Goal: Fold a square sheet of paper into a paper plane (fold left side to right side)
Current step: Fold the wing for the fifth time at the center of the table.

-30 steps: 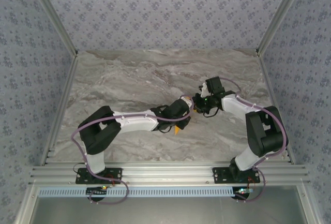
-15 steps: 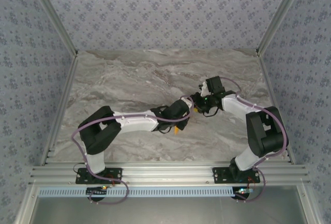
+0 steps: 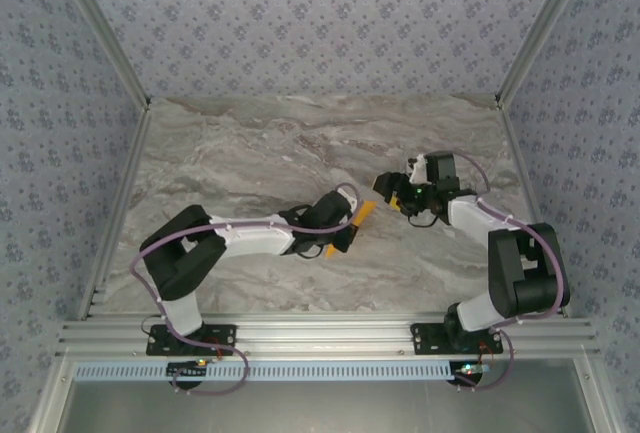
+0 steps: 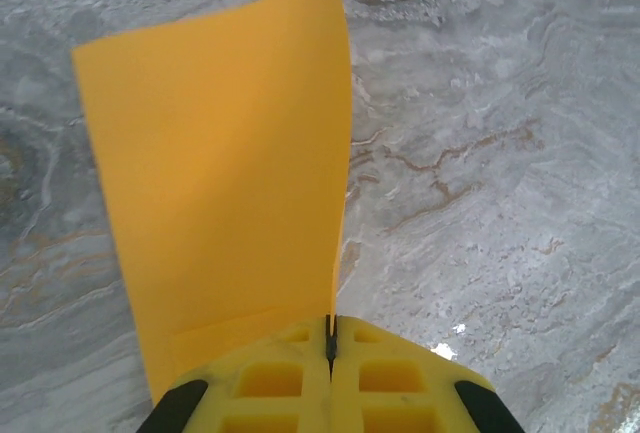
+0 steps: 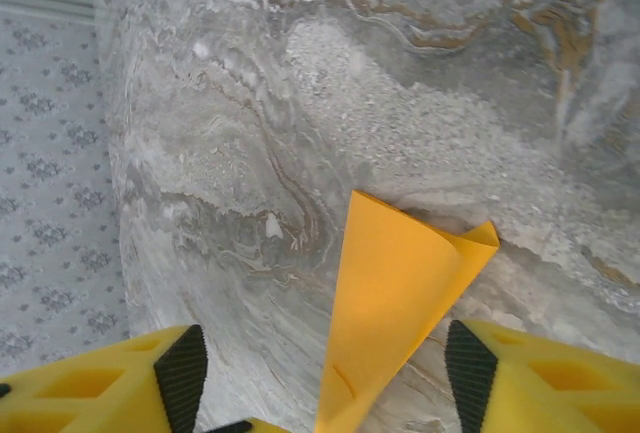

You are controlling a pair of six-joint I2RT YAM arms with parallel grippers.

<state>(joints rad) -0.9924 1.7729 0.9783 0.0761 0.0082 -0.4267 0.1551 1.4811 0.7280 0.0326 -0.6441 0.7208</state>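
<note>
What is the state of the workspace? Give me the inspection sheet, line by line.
Surface: grey marbled table top, no spill or damage seen.
Job's things: orange-yellow sheet of paper sticks out from the left gripper, curved and curled at one corner, not yet a plane shape.
Clutter: nothing seen.
Grippers: left gripper shut on one edge of the sheet; right gripper open, with the sheet's curled end showing between its fingers.
Cables: purple cables run in loops along both arms; no snag seen.
Surroundings: patterned walls on three sides, aluminium rail at the near edge.
</note>
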